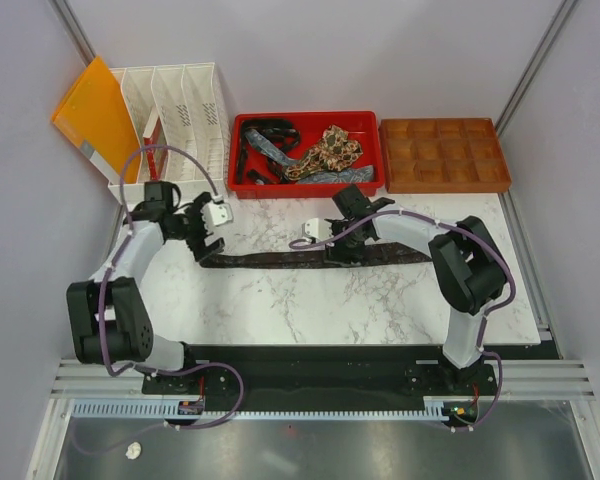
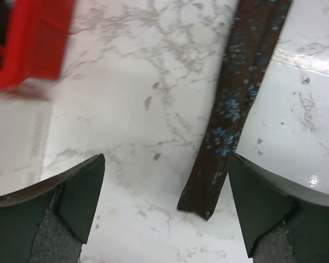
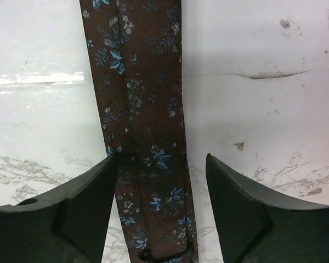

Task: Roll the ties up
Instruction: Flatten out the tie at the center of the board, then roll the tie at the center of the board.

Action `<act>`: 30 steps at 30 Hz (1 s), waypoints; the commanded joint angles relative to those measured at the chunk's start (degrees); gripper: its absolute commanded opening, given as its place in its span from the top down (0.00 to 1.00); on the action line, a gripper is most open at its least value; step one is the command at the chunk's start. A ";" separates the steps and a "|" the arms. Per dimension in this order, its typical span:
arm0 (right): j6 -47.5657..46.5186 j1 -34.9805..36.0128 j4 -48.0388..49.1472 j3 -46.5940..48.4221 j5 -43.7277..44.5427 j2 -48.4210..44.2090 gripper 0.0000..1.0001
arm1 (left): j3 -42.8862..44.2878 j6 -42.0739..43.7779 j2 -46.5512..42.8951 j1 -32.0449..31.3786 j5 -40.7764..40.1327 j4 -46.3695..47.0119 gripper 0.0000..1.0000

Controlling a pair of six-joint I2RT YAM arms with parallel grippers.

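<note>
Floral tie (image 1: 280, 260), flat overhead, close up left fingers (image 2: 77, 192) wide around its tip, right fingers (image 3: 82, 203) parted astride it

A white marble-patterned table (image 1: 310, 300) fills the middle, grey veins running through it. It shines where the light from above strikes it, with a bright streak of glare (image 3: 38, 79) across the surface. Plain pale grey walls (image 1: 310, 50) close it in at the back and on both sides, and slim metal posts (image 1: 533, 70) slant up at the far corners. Along the near edge runs a white slotted rail (image 1: 310, 409), and beyond that lies a dull grey floor (image 1: 360, 450)
</note>
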 commanded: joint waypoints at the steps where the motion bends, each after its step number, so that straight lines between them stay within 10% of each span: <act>1: 1.10 -0.26 -4.95 1.22 -2.72 -3.19 0.24 | 2.63 -7.79 -7.70 7.76 10.99 0.45 0.00; 7: 6.90 -0.08 -5.48 9.74 -8.95 -5.30 0.07 | 2.99 -10.02 -10.18 13.57 12.93 -1.13 0.00; 10: 9.62 0.80 -0.67 11.16 -9.75 -4.78 0.05 | 4.64 -11.85 -7.99 13.76 13.81 -1.14 0.16; 13: 15.76 1.41 8.19 11.86 -9.75 -5.04 0.04 | 7.89 -11.08 -5.69 16.47 21.17 -1.75 0.00; 21: 39.24 1.68 31.70 13.69 -16.68 -4.96 0.02 | 3.78 -3.95 -10.61 17.80 23.84 -2.54 0.00; 24: 34.43 2.03 21.81 19.83 -26.85 1.01 0.02 | 2.63 -5.09 -7.39 17.97 19.80 -5.07 0.02; 30: 15.45 10.28 18.59 17.49 -17.50 6.91 0.02 | 4.04 15.75 -0.25 21.31 19.00 -14.31 0.06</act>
